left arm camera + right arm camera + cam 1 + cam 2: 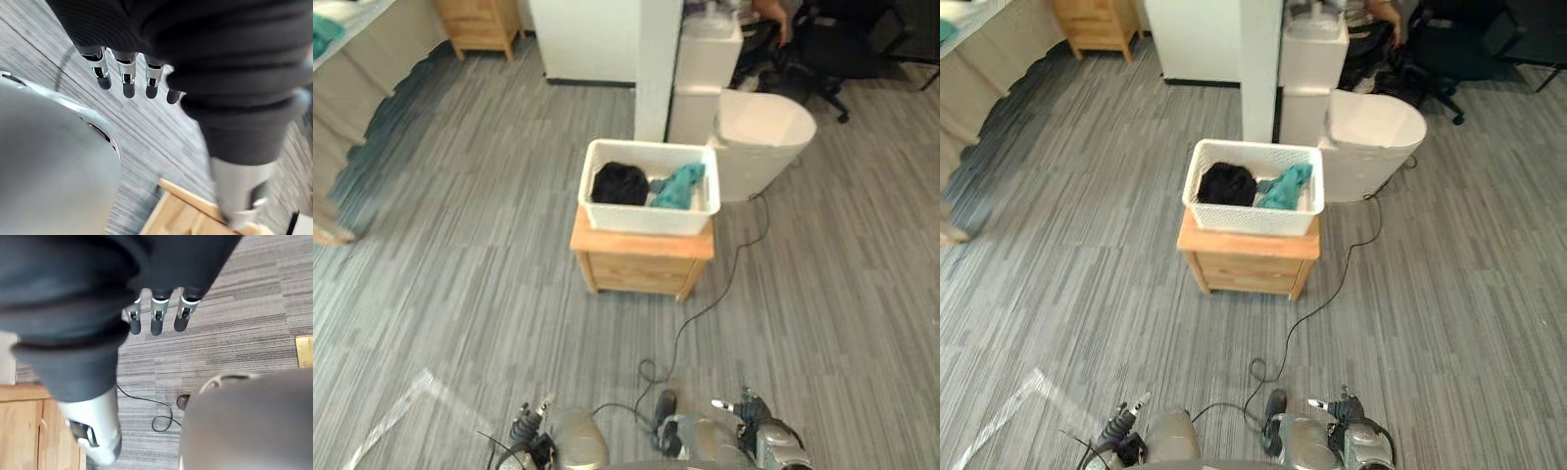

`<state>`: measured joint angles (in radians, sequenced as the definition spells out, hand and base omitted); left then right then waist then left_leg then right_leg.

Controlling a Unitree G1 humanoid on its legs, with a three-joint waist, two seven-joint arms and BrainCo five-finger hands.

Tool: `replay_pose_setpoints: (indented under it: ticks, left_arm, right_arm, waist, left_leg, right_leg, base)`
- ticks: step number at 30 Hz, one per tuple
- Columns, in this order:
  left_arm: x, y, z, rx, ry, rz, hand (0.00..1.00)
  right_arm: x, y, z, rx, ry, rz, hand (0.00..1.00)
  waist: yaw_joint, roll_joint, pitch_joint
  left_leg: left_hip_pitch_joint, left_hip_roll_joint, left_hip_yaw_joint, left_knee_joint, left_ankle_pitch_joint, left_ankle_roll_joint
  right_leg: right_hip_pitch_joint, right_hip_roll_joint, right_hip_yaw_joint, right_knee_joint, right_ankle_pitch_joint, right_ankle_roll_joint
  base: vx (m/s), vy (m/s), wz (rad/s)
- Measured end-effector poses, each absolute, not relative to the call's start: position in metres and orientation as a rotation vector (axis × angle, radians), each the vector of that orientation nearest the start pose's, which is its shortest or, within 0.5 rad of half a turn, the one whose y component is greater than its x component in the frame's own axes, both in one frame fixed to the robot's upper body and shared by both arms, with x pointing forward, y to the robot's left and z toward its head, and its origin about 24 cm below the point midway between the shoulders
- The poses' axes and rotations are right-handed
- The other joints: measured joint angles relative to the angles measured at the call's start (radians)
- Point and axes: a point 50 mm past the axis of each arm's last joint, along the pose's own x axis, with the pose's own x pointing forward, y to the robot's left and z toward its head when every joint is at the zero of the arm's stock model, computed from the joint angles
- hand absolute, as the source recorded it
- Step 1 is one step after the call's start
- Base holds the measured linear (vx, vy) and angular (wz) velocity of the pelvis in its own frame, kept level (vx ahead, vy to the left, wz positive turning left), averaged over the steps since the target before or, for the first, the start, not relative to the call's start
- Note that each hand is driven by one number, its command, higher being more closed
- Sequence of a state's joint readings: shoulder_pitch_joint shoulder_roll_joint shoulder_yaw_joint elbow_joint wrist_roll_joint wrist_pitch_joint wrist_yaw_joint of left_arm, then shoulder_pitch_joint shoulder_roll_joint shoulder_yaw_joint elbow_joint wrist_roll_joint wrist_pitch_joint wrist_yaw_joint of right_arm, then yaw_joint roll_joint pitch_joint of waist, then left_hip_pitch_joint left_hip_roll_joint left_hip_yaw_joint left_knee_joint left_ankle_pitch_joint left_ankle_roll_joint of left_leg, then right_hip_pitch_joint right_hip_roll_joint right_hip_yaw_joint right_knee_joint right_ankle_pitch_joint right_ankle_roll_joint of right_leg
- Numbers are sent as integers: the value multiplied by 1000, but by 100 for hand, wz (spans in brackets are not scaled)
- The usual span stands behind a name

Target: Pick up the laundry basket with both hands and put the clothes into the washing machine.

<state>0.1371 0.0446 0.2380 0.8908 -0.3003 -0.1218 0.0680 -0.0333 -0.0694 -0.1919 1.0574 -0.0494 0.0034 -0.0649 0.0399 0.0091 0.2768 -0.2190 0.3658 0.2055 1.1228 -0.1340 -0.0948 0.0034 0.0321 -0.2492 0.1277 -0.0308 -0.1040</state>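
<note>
Left hand (128,78), left wrist view: the fingers hang straight and relaxed above the grey striped floor (146,127), with the thumb apart and nothing held.

Right wrist view: the right hand (157,316) is likewise slack and empty, its fingers straight over the floor.

Left eye view: both hands sit low at your near edge, well apart from the white laundry basket (649,217). The basket rests on a small wooden stand (641,266) in mid-floor and holds 2 garments, a black one (620,183) and a teal one (678,186). Judge the load light. The perforated plastic walls look stiff but may flex, and the soft cloth can spill if you tilt. Take hold at the 2 short sides, under the rim, with 1 hand on each, and lift level.

Right eye view: the white round-mouthed tub, judged to be the washing machine (1376,137), stands just behind and to the right of the stand, close beside a white column (1258,69). Open floor lies before the stand and to its left. The right rear is tight. A seated person (1371,15) and a black office chair (1440,49) lie beyond the machine, so keep your carry short and clear of the column's edge.
</note>
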Motion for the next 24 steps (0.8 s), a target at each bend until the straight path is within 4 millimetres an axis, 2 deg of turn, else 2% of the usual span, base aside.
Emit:
replay_pose_setpoints:
  ticks: [2, 4, 5, 6, 7, 8, 9, 10, 11, 12, 13, 14, 15, 16, 17, 18, 20, 22, 23, 24]
  left_arm:
    - [111, 216, -141, -277, 829, 511, 0]
    - [114, 211, -140, -288, 819, 499, 0]
    - [115, 206, -141, -301, 821, 495, 0]
    - [115, 206, -141, -302, 822, 494, 0]
    - [113, 205, -142, -305, 830, 494, 0]
    - [107, 202, -146, -307, 859, 496, 0]
    - [100, 202, -148, -306, 882, 503, 0]
    - [98, 209, -148, -291, 886, 516, 0]
    - [98, 218, -147, -262, 882, 521, 0]
    - [99, 223, -146, -245, 883, 518, 0]
    - [98, 226, -146, -236, 884, 521, 0]
    - [96, 226, -147, -238, 897, 524, 0]
    - [91, 225, -149, -239, 917, 531, 0]
    - [88, 226, -150, -236, 928, 532, 0]
    - [83, 225, -151, -225, 941, 529, 0]
    - [83, 225, -151, -218, 943, 527, 0]
    - [84, 233, -148, -187, 928, 549, 0]
    - [87, 236, -145, -186, 906, 576, 0]
    - [90, 242, -141, -193, 873, 611, 0]
    - [96, 249, -134, -213, 816, 667, 0]
  right_arm:
    - [130, -203, -152, -38, 1037, -247, 0]
    - [128, -204, -152, -28, 1037, -260, 0]
    - [126, -206, -152, -29, 1038, -268, 0]
    - [124, -207, -152, -25, 1039, -274, 0]
    - [122, -209, -152, -29, 1040, -280, 0]
    - [117, -213, -152, -41, 1045, -286, 0]
    - [116, -215, -152, -47, 1047, -287, 0]
    - [117, -204, -154, -39, 1048, -259, 0]
    - [118, -195, -154, -29, 1042, -234, 0]
    - [121, -189, -154, -18, 1032, -221, 0]
    - [123, -186, -153, -14, 1026, -215, 0]
    - [126, -184, -152, -17, 1011, -204, 0]
    - [131, -184, -149, -22, 990, -200, 0]
    - [134, -183, -148, -23, 975, -198, 0]
    - [143, -181, -143, -32, 931, -188, 0]
    - [145, -180, -141, -33, 917, -189, 0]
    - [160, -179, -130, -46, 836, -194, 0]
    - [179, -184, -110, -54, 714, -228, 0]
    - [187, -188, -95, -60, 630, -261, 0]
    - [193, -192, -81, -62, 552, -292, 0]
  waist:
    - [1, -12, 4]
    - [-2, -13, 0]
    - [-2, 0, -8]
    - [-2, 4, -11]
    - [0, 13, -16]
    - [3, 28, -31]
    - [5, 41, -45]
    - [3, -7, -59]
    - [2, -40, -75]
    - [2, -61, -82]
    - [4, -69, -82]
    - [5, -70, -81]
    - [13, -60, -75]
    - [17, -56, -73]
    - [19, -50, -70]
    - [18, -49, -71]
    - [6, -45, -69]
    - [-3, -55, -76]
    - [-6, -52, -74]
    - [-8, -91, -88]
  left_leg:
    - [-36, -14, 25, -179, -19, -13]
    - [-45, -64, 14, -519, -13, -21]
    - [-45, -98, -12, -730, 14, -50]
    - [-41, -116, -27, -818, 30, -70]
    - [-31, -143, -65, -953, 80, -64]
    - [-24, -160, -85, -1003, 120, -46]
    - [-13, -167, -104, -998, 229, -15]
    - [-9, -204, -82, -988, 247, 16]
    - [-9, -231, -64, -992, 224, 32]
    - [-10, -249, -46, -983, 205, 44]
    - [-10, -256, -33, -967, 186, 51]
    - [-5, -264, -8, -925, 137, 66]
    - [26, -262, 25, -907, 92, 80]
    - [51, -262, 46, -913, 81, 83]
    - [107, -265, 84, -943, 64, 98]
    - [123, -267, 93, -957, 63, 101]
    - [154, -268, 109, -1003, 63, 100]
    - [159, -264, 110, -1018, 68, 92]
    - [162, -266, 113, -1012, 74, 82]
    - [163, -283, 105, -1001, 68, 74]
  right_leg:
    - [69, -1, 27, -50, -3, 10]
    - [113, -15, 53, -97, -25, 45]
    - [123, -20, 70, -106, -35, 62]
    - [133, -23, 75, -114, -42, 73]
    - [151, -29, 88, -117, -59, 98]
    - [163, -28, 101, -116, -84, 130]
    - [177, -35, 121, -109, -103, 152]
    - [174, -77, 138, -92, -129, 179]
    - [157, -112, 141, -70, -141, 194]
    - [143, -137, 145, -47, -145, 201]
    - [137, -149, 147, -30, -145, 203]
    - [117, -167, 158, 30, -147, 210]
    - [78, -183, 180, 144, -149, 213]
    - [50, -193, 184, 212, -145, 218]
    - [-17, -226, 175, 346, -150, 236]
    - [-34, -232, 158, 362, -162, 247]
    - [-91, -250, 68, 325, -172, 247]
    - [-135, -255, 30, 242, -165, 245]
    - [-141, -252, 31, 145, -124, 239]
    - [-139, -256, 46, 60, -17, 240]
  base:
    - [439, -76, -68]
    - [415, 77, -58]
    - [286, 114, -40]
    - [343, 214, -37]
    - [338, 270, -34]
    - [409, 336, -47]
    - [329, 321, -45]
    - [331, 285, -32]
    - [333, 259, -24]
    - [331, 203, -21]
    - [246, 149, -35]
    - [292, 233, -61]
    - [169, 163, -74]
    - [212, 251, -94]
    - [150, 191, -67]
    - [180, 217, -60]
    - [160, 92, -26]
    - [186, 7, -3]
    - [276, -87, 22]
    - [236, -82, 27]
